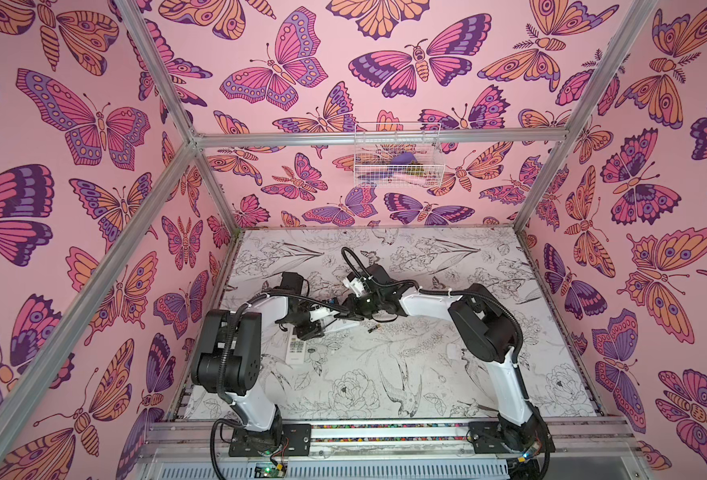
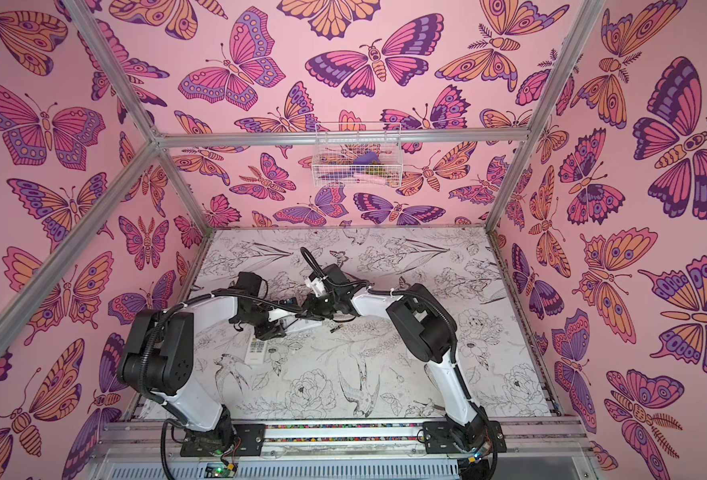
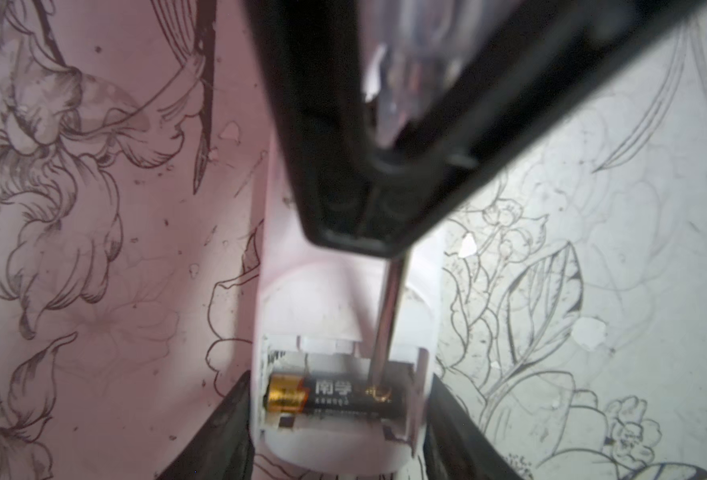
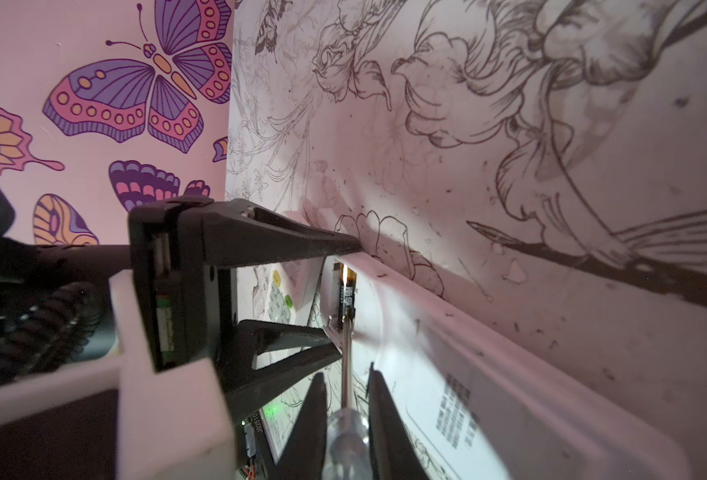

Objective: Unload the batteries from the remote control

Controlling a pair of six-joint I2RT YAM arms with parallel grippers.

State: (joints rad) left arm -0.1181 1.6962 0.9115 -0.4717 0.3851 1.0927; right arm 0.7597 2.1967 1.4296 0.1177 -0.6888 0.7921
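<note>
The walls [image 1: 73, 124] are covered in pink, printed with butterflies in purple, orange and magenta. The table [image 1: 364, 374], at the lower middle of both top views, is patterned white with black line-drawn flowers and birds. The arms [image 1: 268, 305] are coloured white and black. The remote [image 3: 343, 303] is white; its battery [image 3: 343, 392] is black with a gold end. The screwdriver [image 4: 347, 432] is given a clear handle and silver shaft.
</note>
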